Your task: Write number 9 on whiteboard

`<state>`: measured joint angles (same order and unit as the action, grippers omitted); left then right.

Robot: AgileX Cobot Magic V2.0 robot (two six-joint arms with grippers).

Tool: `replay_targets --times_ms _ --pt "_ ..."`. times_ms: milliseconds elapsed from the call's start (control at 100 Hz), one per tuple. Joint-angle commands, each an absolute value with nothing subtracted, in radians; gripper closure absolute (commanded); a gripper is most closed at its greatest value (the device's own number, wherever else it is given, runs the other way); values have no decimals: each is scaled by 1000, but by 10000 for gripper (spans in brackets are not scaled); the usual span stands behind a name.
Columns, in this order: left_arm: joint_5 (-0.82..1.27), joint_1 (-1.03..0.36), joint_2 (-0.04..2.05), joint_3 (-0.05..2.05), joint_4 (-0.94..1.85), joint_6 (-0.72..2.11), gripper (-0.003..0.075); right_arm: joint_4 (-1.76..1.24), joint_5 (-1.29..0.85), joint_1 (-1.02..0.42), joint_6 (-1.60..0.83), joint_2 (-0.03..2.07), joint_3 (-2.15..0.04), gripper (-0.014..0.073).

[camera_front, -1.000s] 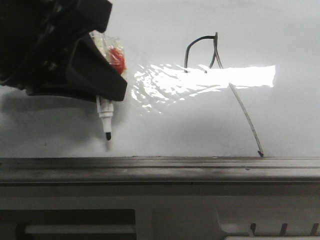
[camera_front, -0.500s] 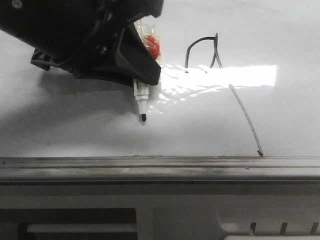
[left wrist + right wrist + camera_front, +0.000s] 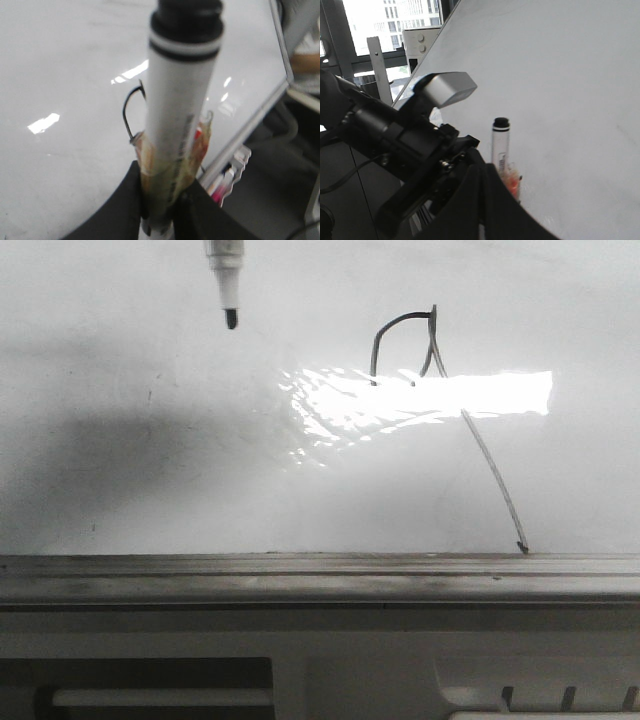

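Clamped around a white marker [image 3: 175,125], my left hand [image 3: 160,210] holds it by the lower barrel, where crinkled clear tape with red print is wrapped, probably to thicken the barrel so it does not slip. Seen from the front, only the marker's white lower end and black tip [image 3: 231,317] show, pointing down near the upper left of the whiteboard [image 3: 150,440]; I cannot tell whether it touches the glossy face. Keeping the tip there leaves the writing uncovered.

To the right of the tip, well apart from it, is the number 9 [image 3: 440,390]: a small open loop drawn in thin black line, with a long slanted tail fading to grey and ending just above the grey metal rail [image 3: 320,570] at the board's lower edge. A bright glare band crosses the loop, hiding part of it. The figure reads as finished, so I judge the writing done.

My right hand is not clearly shown; its wrist camera looks across at my left arm [image 3: 400,145] and the marker, so I cannot tell whether its fingers are apart or together.
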<state>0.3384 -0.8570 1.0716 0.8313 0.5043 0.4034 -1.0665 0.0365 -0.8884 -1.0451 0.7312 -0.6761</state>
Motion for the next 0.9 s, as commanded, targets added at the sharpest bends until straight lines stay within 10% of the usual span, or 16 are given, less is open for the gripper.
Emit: replay_targets --times_ms 0,340,890 --pt "444 -890 1023 873 318 413 741 -1024 46 -884 -1055 714 -696 663" --pt "568 -905 1038 873 -320 -637 741 -919 -36 -884 -1055 697 -683 663" --pt "363 -908 1344 941 -389 -832 741 -1017 57 -884 -1055 697 -683 663"
